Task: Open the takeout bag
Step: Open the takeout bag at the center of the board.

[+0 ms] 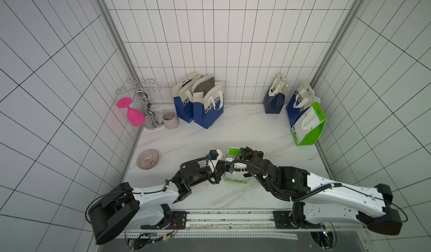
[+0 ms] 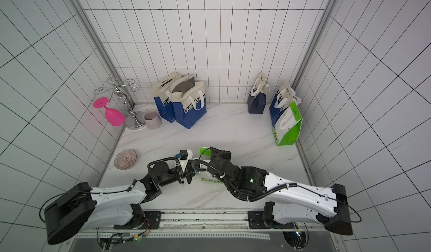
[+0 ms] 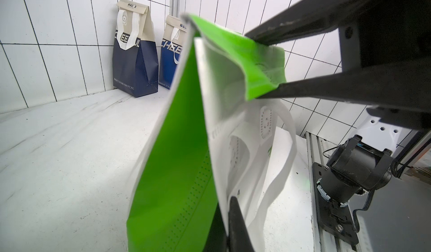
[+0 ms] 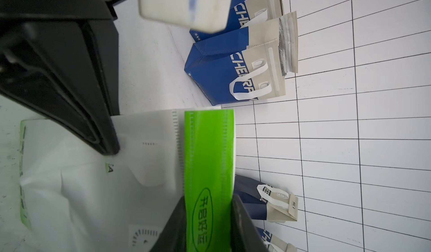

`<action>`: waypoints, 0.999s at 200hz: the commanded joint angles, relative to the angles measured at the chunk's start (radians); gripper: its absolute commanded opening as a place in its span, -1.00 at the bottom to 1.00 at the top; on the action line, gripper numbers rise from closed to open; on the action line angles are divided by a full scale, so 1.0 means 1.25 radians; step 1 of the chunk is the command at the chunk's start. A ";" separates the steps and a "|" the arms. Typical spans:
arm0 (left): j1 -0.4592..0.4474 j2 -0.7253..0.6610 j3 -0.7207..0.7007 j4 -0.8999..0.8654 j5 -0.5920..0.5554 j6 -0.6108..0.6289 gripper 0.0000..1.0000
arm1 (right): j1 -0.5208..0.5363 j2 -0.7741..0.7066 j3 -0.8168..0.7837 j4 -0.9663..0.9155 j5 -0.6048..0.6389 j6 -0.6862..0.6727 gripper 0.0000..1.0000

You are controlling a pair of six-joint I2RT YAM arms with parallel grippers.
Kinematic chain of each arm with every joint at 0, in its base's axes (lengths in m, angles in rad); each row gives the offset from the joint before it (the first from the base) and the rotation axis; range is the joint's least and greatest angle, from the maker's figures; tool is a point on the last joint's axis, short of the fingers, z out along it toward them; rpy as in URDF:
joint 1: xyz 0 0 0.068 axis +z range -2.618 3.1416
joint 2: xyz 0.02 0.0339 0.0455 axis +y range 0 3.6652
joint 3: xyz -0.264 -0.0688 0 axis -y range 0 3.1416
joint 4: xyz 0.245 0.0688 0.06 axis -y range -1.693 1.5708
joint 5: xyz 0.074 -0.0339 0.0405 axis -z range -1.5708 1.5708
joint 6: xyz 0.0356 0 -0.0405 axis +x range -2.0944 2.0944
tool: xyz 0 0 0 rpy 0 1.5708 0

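The bag (image 1: 234,179) stands at the near centre of the table (image 1: 256,127). The left gripper (image 4: 109,143) pinches its white wall; the right gripper (image 3: 255,66) is closing on the green flap (image 4: 208,145). Hazards: an uneven pull could topple the bag; the flap could crumple or slip free.

L arm (image 1: 154,192) and R arm (image 1: 326,187) are seen in both top views stretched inward from their bases, elbows out, w/ wrists brought close together in the middle. L gripper (image 4: 108,143) is turned sideways toward the R side. Its fingers (image 4: 93,113) are pressed together, w/ a white panel of the takeout bag (image 4: 70,192) pinched between them. R gripper (image 3: 256,66) is pointed fwd, away from its base. Its fingers (image 3: 326,85) are set against both sides of the bag's green top flap (image 4: 208,145).
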 commanded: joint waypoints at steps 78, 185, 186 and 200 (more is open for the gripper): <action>-0.005 -0.003 0.015 -0.011 0.004 0.011 -1.00 | 0.007 -0.018 -0.042 0.017 0.034 -0.003 -0.99; -0.005 0.005 0.018 -0.012 0.004 0.013 -1.00 | -0.082 -0.013 0.138 -0.120 -0.064 0.080 -1.00; -0.005 0.005 0.017 -0.012 0.004 0.013 -1.00 | -0.084 -0.013 0.140 -0.122 -0.065 0.081 -1.00; -0.005 0.004 0.017 -0.013 0.004 0.013 -1.00 | -0.109 0.004 0.181 -0.156 -0.088 0.087 -1.00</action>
